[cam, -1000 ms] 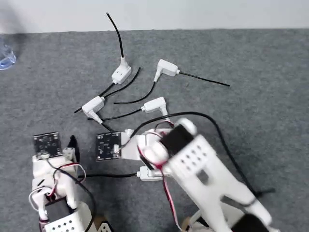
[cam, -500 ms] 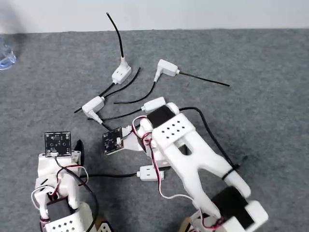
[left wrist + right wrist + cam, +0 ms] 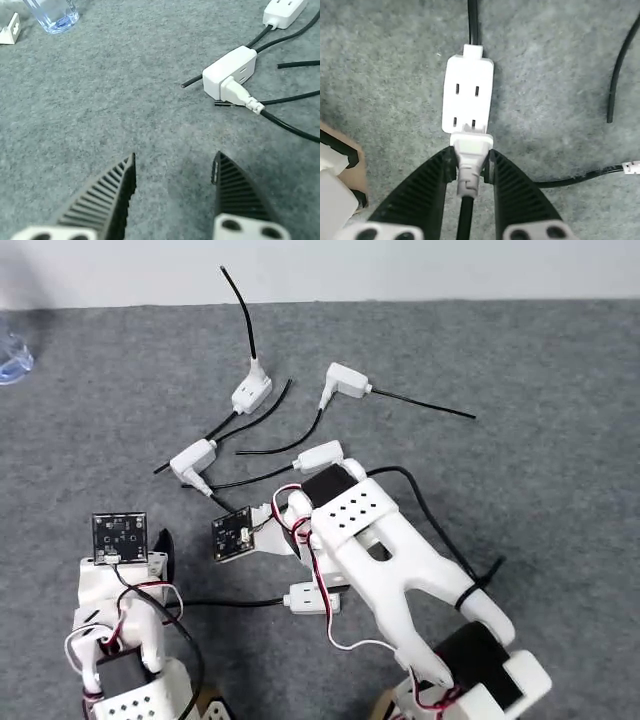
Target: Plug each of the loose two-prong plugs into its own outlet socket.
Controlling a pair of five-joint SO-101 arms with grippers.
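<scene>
A second ago the right arm was hunching high over the near cords. Now it is reaching forward and low across the grey counter, and it has been barely shifting for the last half second. The left arm is sitting a little nearer to it than then, and the outlets farther out are lying where they were. The right jaws are gripping a white two-prong plug from both sides. The plug is hanging just over the near end of a white outlet block lying flat on the counter, so it is not seated yet and pushing it in is probably coming next. The left jaws are hanging open over bare counter, facing a paired outlet already carrying its plug. 1 clear cup is standing near the counter's far left edge; I cannot tell whether it is holding anything.
</scene>
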